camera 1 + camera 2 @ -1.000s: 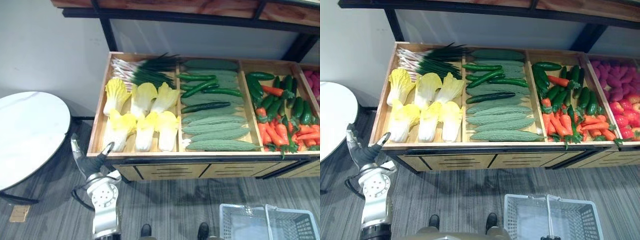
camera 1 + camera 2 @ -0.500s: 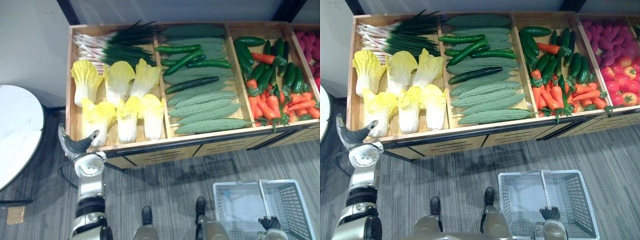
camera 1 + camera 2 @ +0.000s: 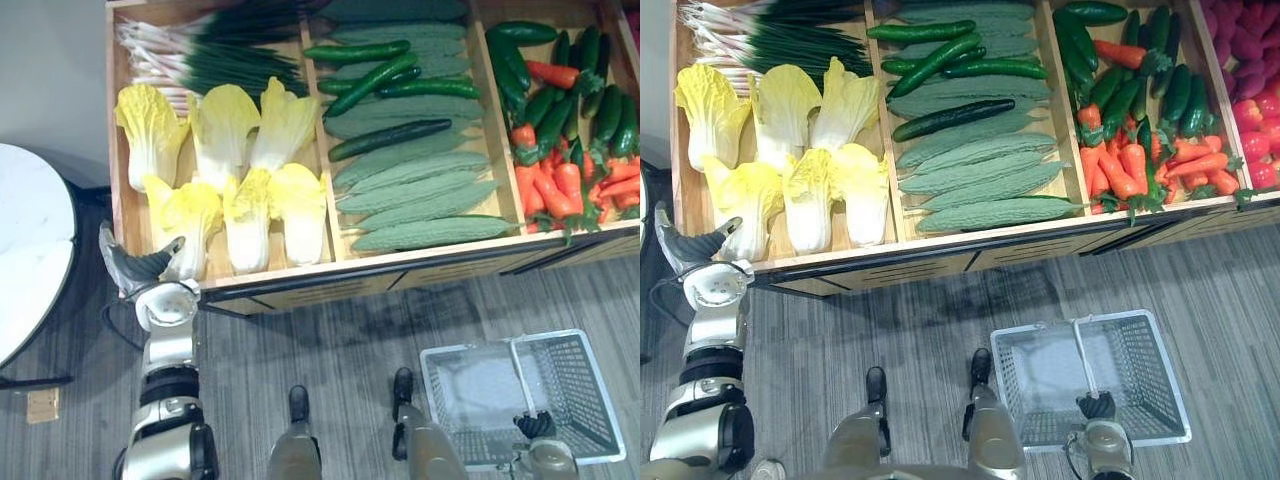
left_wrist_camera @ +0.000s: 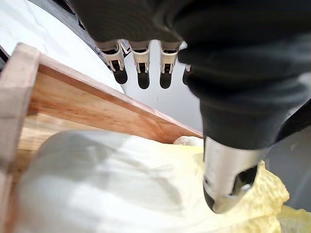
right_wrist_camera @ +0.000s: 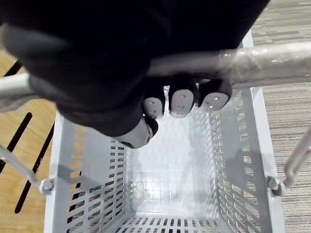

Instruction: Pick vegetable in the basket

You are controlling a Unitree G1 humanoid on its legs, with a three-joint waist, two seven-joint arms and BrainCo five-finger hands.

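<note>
Left hand [image 3: 135, 268], lower left, reaches straight black-and-silver fingers [image 4: 141, 68] over the wooden crate's [image 3: 400, 263] front corner, holding nothing, its thumb just above one of six leafy yellow-white cabbages [image 3: 245, 215], two rows of three. At centre, smooth dark cucumbers [image 3: 388, 138] lie on bumpy pale gourds [image 3: 430, 233], then orange carrots [image 3: 565, 185]. Lower right, right hand [image 3: 1097, 405] curls round the one perforated grey basket's [image 3: 1140, 360] tubular handle [image 5: 262, 60].

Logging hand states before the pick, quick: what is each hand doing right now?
Left hand: open, fingers straight, holding nothing.
Right hand: closed around the basket handle.
</note>
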